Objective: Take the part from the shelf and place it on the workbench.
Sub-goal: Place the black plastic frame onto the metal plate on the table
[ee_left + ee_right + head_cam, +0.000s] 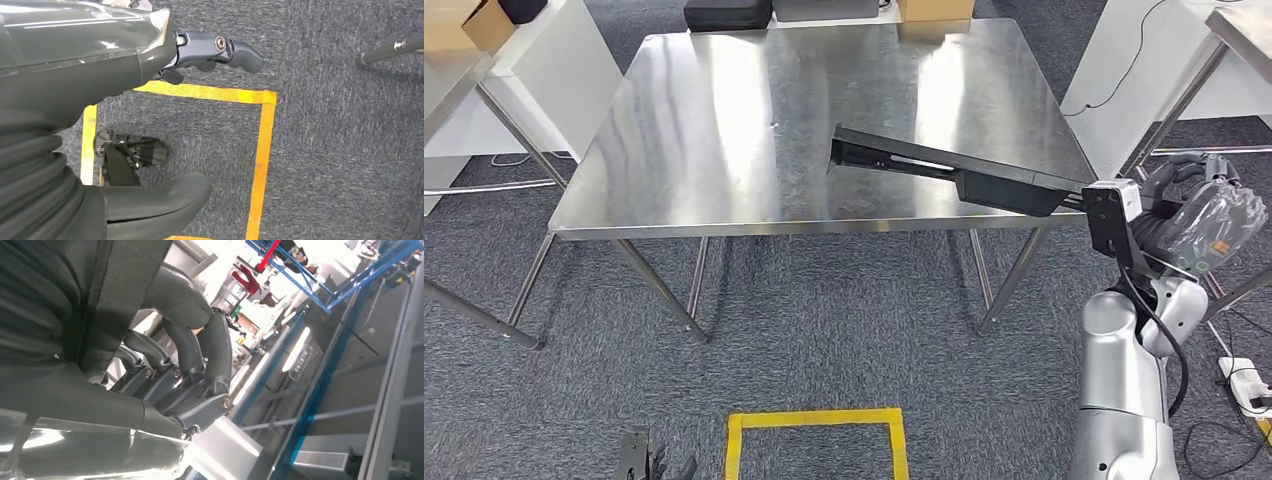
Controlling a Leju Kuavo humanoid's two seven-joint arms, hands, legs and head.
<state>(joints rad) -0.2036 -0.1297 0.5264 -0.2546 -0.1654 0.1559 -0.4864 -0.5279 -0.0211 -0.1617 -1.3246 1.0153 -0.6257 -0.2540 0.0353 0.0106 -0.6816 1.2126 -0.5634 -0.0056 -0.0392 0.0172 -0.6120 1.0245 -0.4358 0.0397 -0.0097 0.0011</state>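
The part [944, 172] is a long, flat black bar. It hangs over the front right area of the steel workbench [724, 150], with its free end pointing towards the table's middle. My right hand [1174, 215] grips its near end just off the table's right edge. In the right wrist view the fingers [200, 365] curl round the dark part [120, 300]. I cannot tell whether the bar touches the tabletop. My left hand [646, 464] hangs low by the floor. Its thumb [160, 200] and fingers [220, 50] are spread, with nothing in them.
A yellow taped square [816, 440] marks the carpet in front of the workbench. White tables stand at the left [554, 60] and at the right [1124, 60]. A black case [727, 13] and a cardboard box [934, 10] sit at the far edge. A power strip [1249, 385] lies at the right.
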